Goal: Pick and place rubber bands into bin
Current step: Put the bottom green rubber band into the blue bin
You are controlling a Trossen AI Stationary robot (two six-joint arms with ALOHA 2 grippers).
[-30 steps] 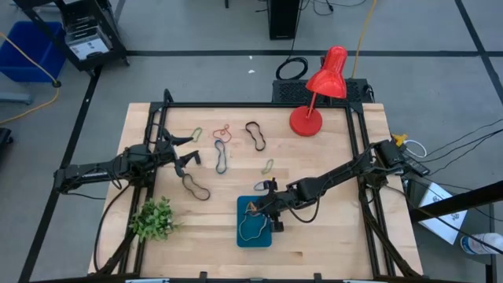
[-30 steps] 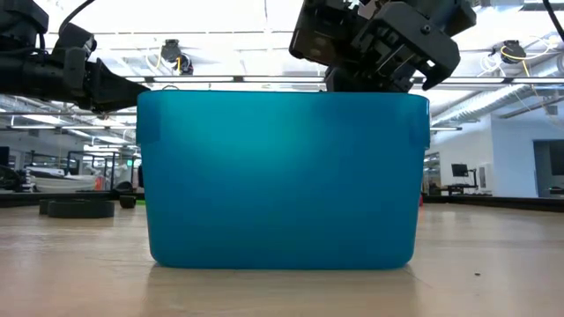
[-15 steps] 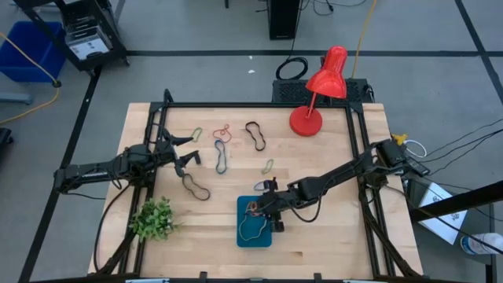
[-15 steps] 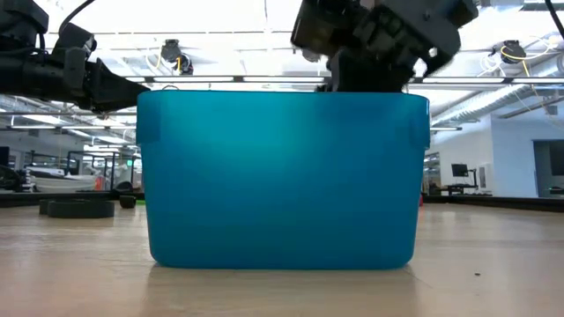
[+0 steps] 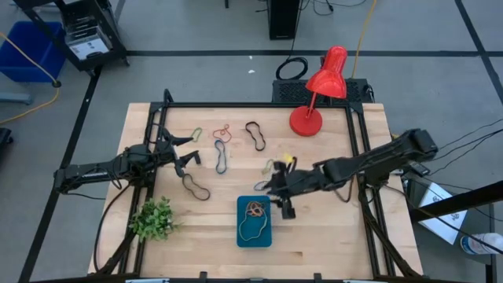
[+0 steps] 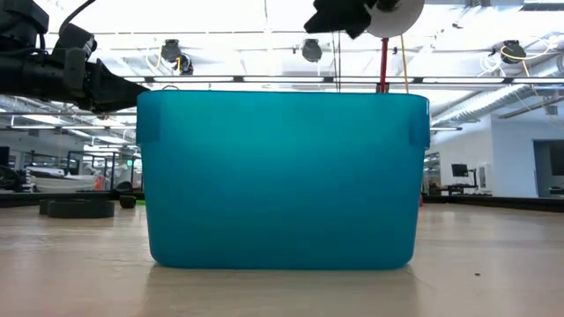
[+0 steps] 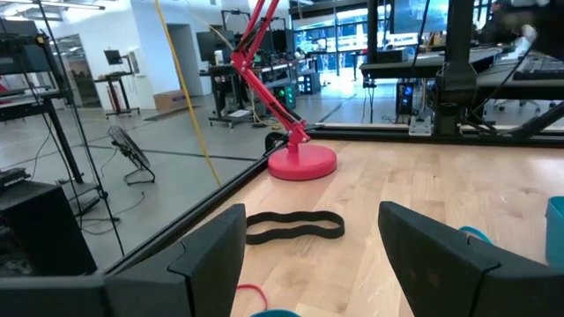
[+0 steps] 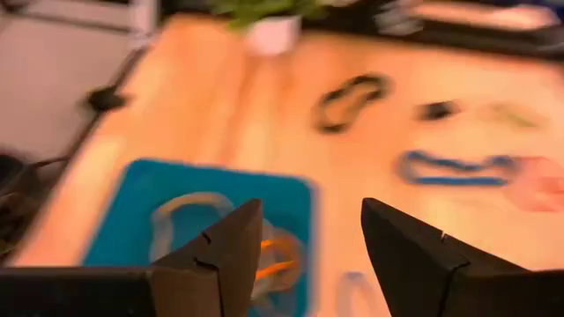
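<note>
Your right gripper [image 5: 281,196] hangs empty, fingers apart, just beside the bin [image 5: 240,233], which holds several rubber bands [image 5: 255,210]. Next, pick one off the table, perhaps the green band [image 5: 268,167] nearby. The left gripper [image 5: 182,156] waits, released.

No text, label, brand, number or sign can be read in any of the views. A white sheet [image 5: 86,47] lies on the dark cart at the upper left of the high view, and its print is too small to make out. The screens [image 7: 414,13] in the room at the top of the left wrist view glow, but nothing on them is legible.
</note>
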